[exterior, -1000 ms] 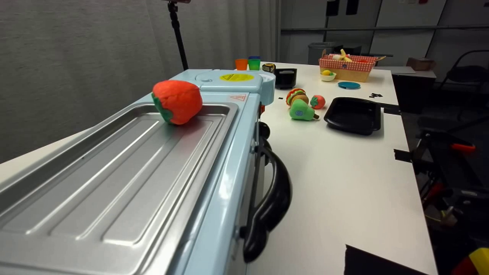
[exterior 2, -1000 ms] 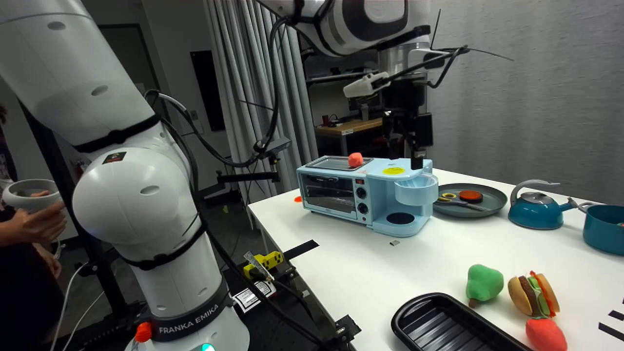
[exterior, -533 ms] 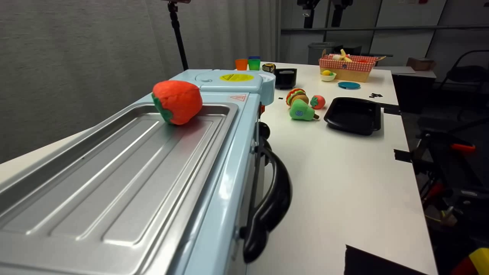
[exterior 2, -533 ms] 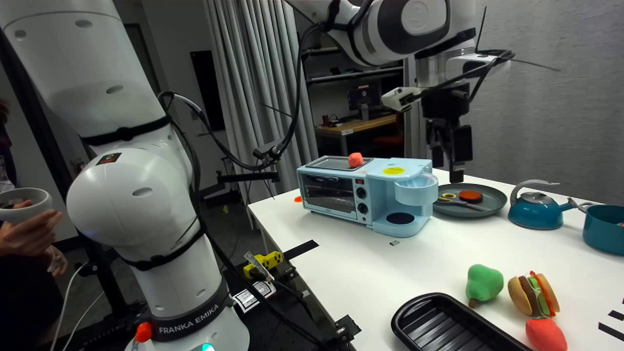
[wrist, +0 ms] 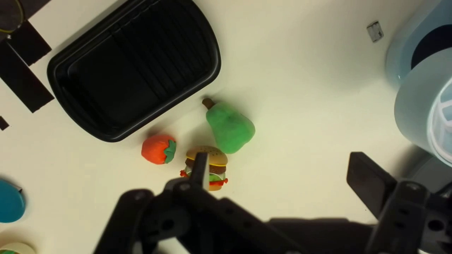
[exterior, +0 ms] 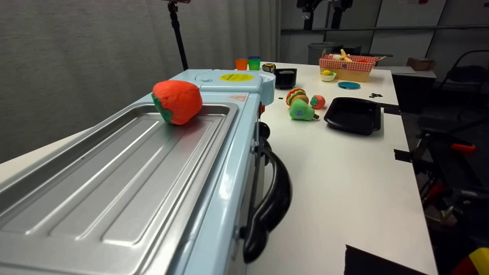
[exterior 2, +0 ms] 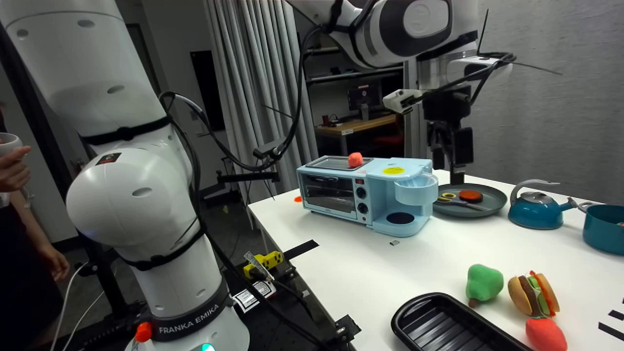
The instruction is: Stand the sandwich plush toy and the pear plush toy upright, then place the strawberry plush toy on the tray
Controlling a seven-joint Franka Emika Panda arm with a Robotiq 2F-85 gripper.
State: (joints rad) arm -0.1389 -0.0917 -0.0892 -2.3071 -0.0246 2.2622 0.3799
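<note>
The sandwich plush toy lies on its side on the white table, its layers standing on edge. The pear plush toy lies on its side beside it, stem toward the tray. The strawberry plush toy rests on the table near the sandwich, outside the tray. The black tray holds nothing in the wrist view. My gripper is open, empty and high above the table; one finger hides part of the sandwich in the wrist view.
A light blue toaster oven carries a larger red toy on its silver top. A grey pan with scissors, a teal kettle and a teal pot stand along the table's far side. A basket stands beyond the tray.
My gripper has moved right and slightly down in an exterior view, past the toaster oven, mostly in the first half second. It is nearly still since. The toys and tray have not moved.
</note>
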